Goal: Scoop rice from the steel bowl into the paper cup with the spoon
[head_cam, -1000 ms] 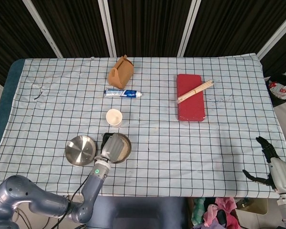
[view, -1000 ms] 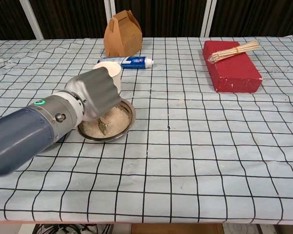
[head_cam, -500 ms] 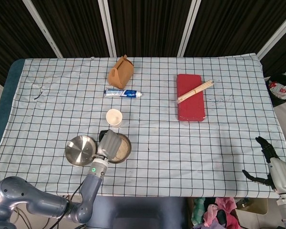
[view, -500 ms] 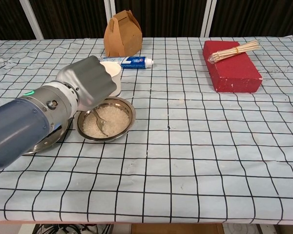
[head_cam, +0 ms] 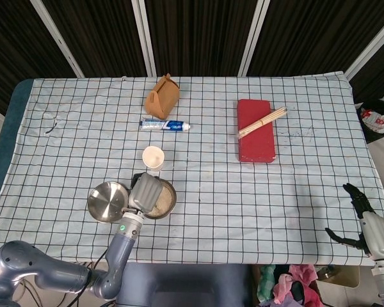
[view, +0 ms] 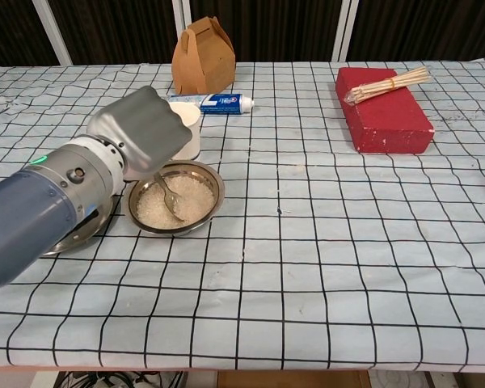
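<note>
The steel bowl point(view: 214, 187) of white rice point(view: 196, 198) stands near the table's front left. My left hand point(view: 141, 129) hovers over its back left rim and grips the handle of the metal spoon point(view: 168, 198), whose tip lies in the rice. In the head view the left hand point(head_cam: 146, 190) covers the left part of the bowl point(head_cam: 171, 199). The paper cup point(head_cam: 153, 157) stands upright just behind the bowl and is partly hidden by the hand in the chest view point(view: 190, 121). My right hand point(head_cam: 365, 220) hangs over the table's front right corner, fingers apart, holding nothing.
An empty steel bowl point(head_cam: 106, 201) sits just left of the rice bowl, under my left forearm. Further back lie a toothpaste tube point(head_cam: 165, 125) and a brown paper box point(head_cam: 162, 96). A red block point(head_cam: 255, 137) with wooden sticks point(head_cam: 262, 121) on it lies at the back right.
My left hand has risen a little, uncovering more of the rice and the spoon. The right hand has not moved.
</note>
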Action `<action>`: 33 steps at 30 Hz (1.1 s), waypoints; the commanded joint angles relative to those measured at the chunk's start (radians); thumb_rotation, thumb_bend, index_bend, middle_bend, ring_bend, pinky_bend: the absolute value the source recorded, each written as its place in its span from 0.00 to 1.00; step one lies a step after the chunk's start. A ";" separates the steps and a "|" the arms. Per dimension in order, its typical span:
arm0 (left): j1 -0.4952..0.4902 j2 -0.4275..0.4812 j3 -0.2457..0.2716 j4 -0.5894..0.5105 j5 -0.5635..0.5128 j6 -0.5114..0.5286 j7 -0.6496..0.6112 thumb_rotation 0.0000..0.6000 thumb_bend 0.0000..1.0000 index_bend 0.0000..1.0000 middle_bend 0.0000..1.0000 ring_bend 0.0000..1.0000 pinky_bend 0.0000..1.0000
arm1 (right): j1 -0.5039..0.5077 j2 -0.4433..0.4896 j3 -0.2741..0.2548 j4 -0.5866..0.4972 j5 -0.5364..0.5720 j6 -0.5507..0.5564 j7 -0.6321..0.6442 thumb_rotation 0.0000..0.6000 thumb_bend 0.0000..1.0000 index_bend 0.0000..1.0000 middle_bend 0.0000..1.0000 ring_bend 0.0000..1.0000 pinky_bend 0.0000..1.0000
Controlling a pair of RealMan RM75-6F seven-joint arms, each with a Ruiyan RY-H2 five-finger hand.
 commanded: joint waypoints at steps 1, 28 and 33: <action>0.014 -0.014 0.003 0.026 0.019 -0.002 -0.020 1.00 0.46 0.76 1.00 1.00 1.00 | 0.000 0.000 0.000 0.000 0.001 0.000 -0.001 1.00 0.16 0.00 0.00 0.00 0.18; 0.119 -0.045 -0.048 0.067 0.153 0.015 -0.202 1.00 0.46 0.76 1.00 1.00 1.00 | -0.001 0.001 0.001 -0.001 0.003 0.001 0.002 1.00 0.16 0.00 0.00 0.00 0.18; 0.141 -0.024 -0.061 0.051 0.168 0.019 -0.235 1.00 0.46 0.76 1.00 1.00 1.00 | 0.000 0.003 0.001 -0.004 0.004 -0.003 0.004 1.00 0.16 0.00 0.00 0.00 0.18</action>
